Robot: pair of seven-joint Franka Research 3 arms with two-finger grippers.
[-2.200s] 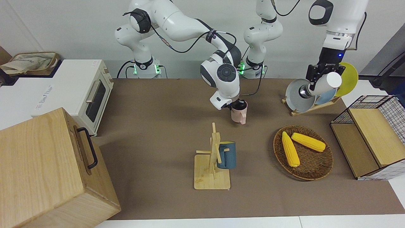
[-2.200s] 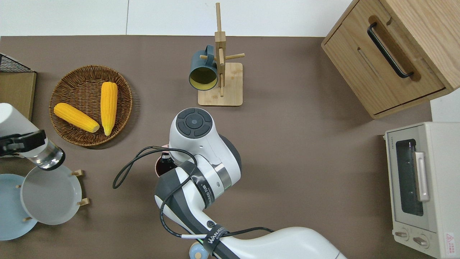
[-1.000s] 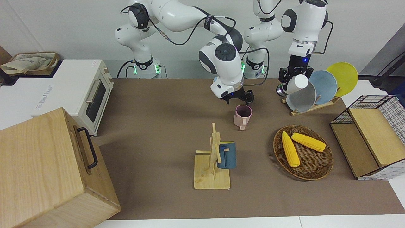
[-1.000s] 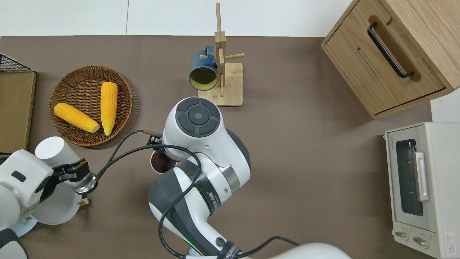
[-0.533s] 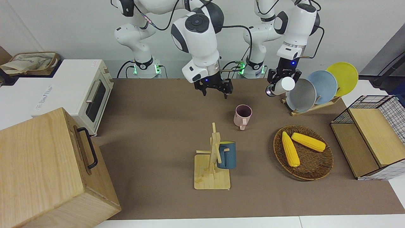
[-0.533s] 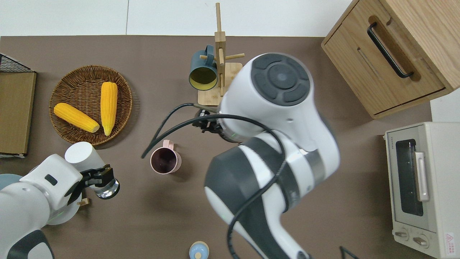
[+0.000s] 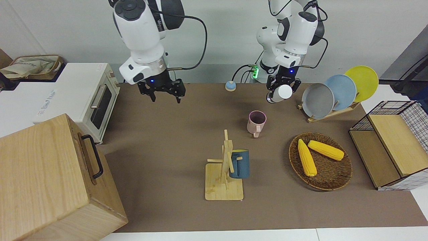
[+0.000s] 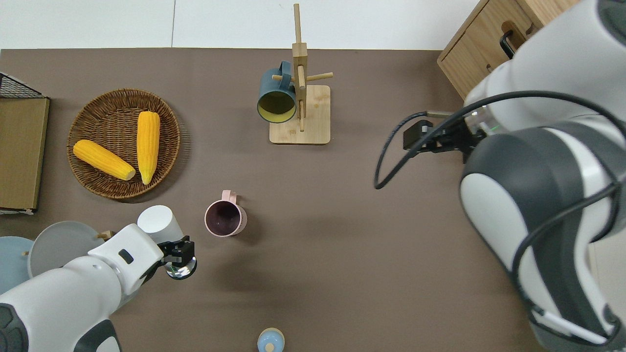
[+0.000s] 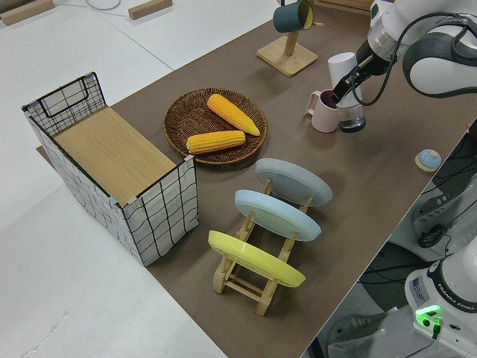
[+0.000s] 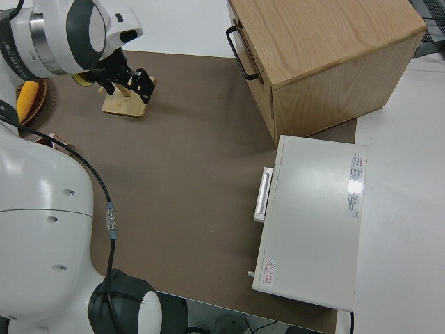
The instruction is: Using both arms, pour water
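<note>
The left gripper (image 7: pixel 280 87), clamped on the white bottle (image 7: pixel 279 93), has carried it beside the pink mug (image 7: pixel 256 123); the right gripper (image 7: pixel 163 91), fingers spread, has withdrawn, so pouring looks imminent.

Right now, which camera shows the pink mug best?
The overhead view: the pink mug shows its whole rim, its dark inside and its handle. The front view shows its side and handle. The left side view has the held bottle partly covering it. The right side view misses it.

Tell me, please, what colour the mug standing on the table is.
Pink mug, dark inside; front view shows it best.
</note>
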